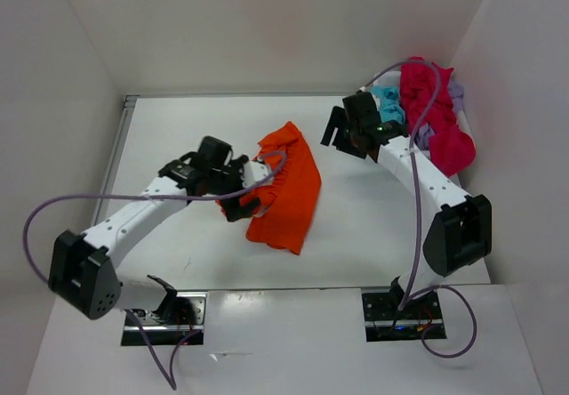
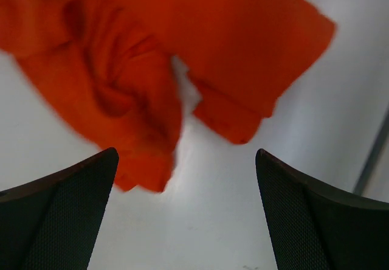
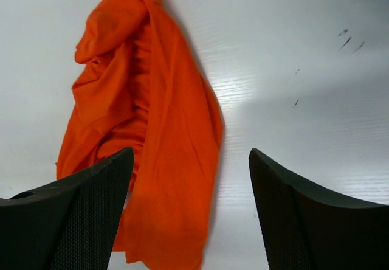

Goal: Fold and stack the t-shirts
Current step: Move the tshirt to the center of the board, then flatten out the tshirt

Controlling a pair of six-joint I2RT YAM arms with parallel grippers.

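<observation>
An orange t-shirt [image 1: 289,190] lies crumpled in the middle of the white table. My left gripper [image 1: 243,201] is open and empty, just left of the shirt's lower part; in the left wrist view the shirt [image 2: 152,57] fills the top, a little beyond the fingertips [image 2: 97,179]. My right gripper [image 1: 336,133] is open and empty, up and to the right of the shirt, apart from it; the right wrist view shows the shirt [image 3: 152,136] lying lengthwise ahead. A pile of unfolded shirts, magenta [image 1: 436,115], cyan [image 1: 388,101] and lilac, sits at the back right.
White walls enclose the table [image 1: 178,119] on the left, back and right. A metal strip runs along the table's left edge [image 1: 116,155]. Purple cables loop from both arms.
</observation>
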